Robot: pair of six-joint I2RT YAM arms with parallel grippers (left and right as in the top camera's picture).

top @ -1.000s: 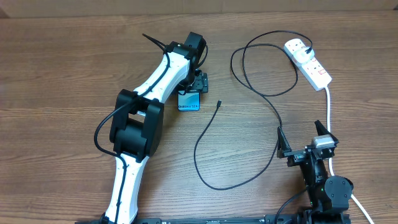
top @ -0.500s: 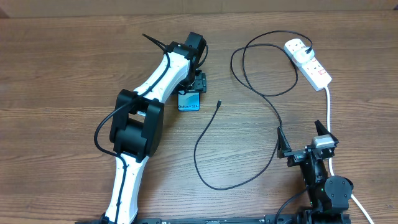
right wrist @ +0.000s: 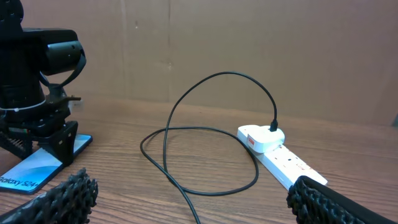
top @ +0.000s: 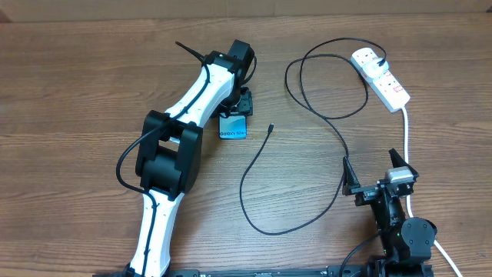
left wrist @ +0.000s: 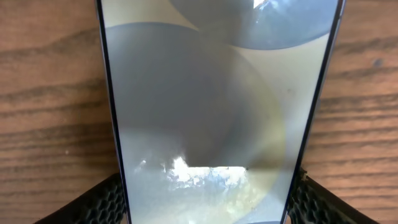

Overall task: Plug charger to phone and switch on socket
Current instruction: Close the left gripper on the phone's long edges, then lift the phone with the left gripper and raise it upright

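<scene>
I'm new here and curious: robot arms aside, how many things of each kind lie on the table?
Slim blue-screened smartphone: 1
Long thin black charger cable: 1
White elongated power strip with its cord: 1
Total: 3

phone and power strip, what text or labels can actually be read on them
"Galaxy S24": on the slim black-edged phone with a light blue screen, readable in the right wrist view.
White elongated power strip: red marks only, too small to read.
</scene>
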